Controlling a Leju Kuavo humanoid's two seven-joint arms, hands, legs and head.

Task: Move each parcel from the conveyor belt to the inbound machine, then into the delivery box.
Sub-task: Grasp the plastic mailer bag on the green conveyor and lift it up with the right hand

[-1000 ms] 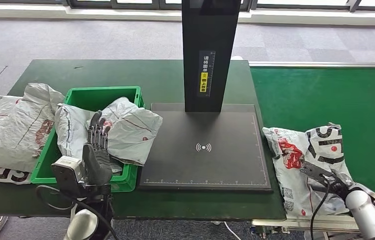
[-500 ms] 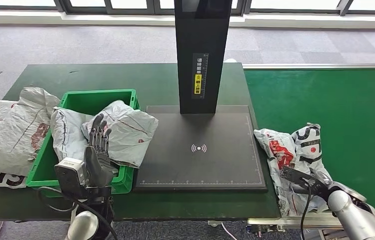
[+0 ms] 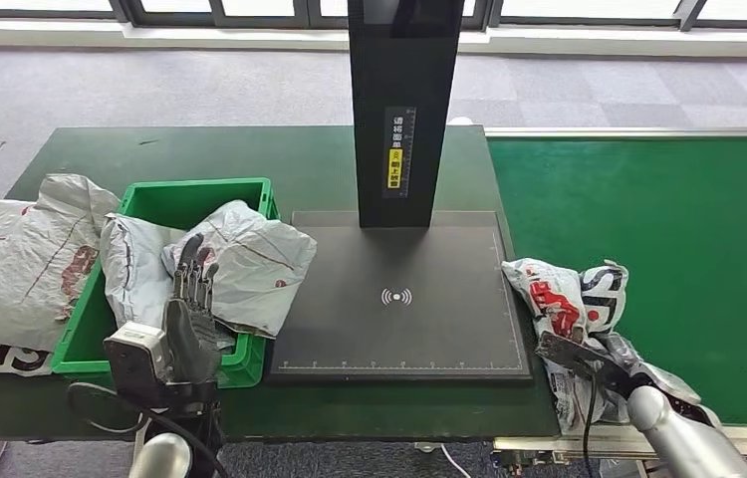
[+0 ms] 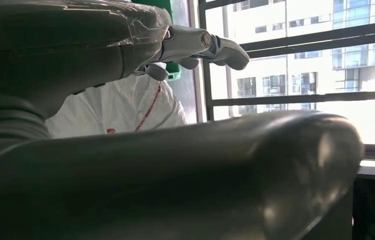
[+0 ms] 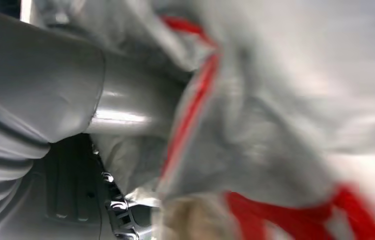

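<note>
A white parcel (image 3: 569,299) with red and black print lies crumpled on the green conveyor belt (image 3: 688,219), right beside the black inbound machine plate (image 3: 399,329). My right hand (image 3: 604,360) grips its near edge; in the right wrist view the thumb (image 5: 75,90) presses into the blurred parcel (image 5: 285,125). My left hand (image 3: 190,314) stands upright with straight fingers (image 4: 200,45) at the front of the green delivery box (image 3: 200,186), holding nothing. Two white parcels (image 3: 250,259) lie in the box.
The machine's black post (image 3: 399,100) rises behind the plate. Another large white parcel (image 3: 11,259) lies on the dark green table, left of the box. A grey carpeted floor and windows are beyond the table.
The camera shifted early on. Since then my right hand has pulled the parcel leftward toward the plate, bunching it up. My left hand has barely moved.
</note>
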